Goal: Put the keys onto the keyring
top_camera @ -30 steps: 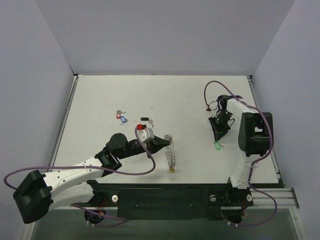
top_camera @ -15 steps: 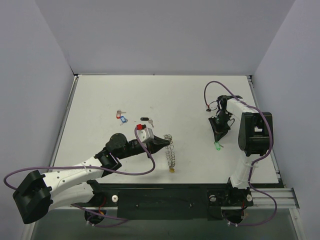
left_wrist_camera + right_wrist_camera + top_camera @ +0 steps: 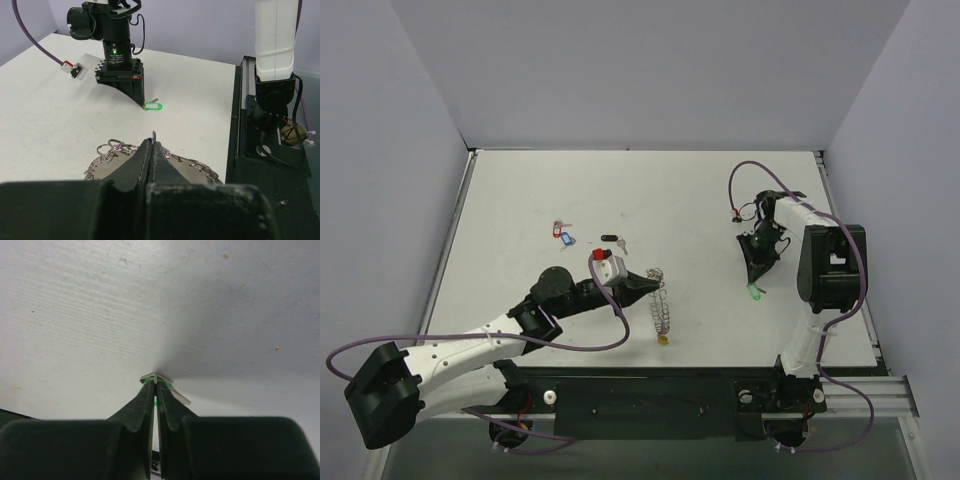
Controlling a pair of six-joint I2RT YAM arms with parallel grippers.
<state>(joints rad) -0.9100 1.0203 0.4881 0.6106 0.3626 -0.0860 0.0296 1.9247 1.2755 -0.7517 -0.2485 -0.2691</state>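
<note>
L gripper (image 3: 153,146): jaws pressed tight on the keyring (image 3: 113,152) rim, w/ a sliver of metal poking up btwn the tips. From above we see the keyring nearly edge-on, about mid-table toward the front, yellow tag (image 3: 664,340) at its near end. L arm (image 3: 470,345) reaches in high from the front-left corner of the table (image 3: 520,190).

R gripper (image 3: 156,381): jaws closed too, tips down on the table. They nip the green key (image 3: 165,384): green shows either side of the tips, thin metal btwn them. From above, the green key sits right at the tips on the table's right side, well apart from the keyring. R arm (image 3: 830,265) is folded back close to its base.

Behind L gripper, a blue key (image 3: 566,239) & a black key (image 3: 611,240) lie loose, near each other, not touching.
</note>
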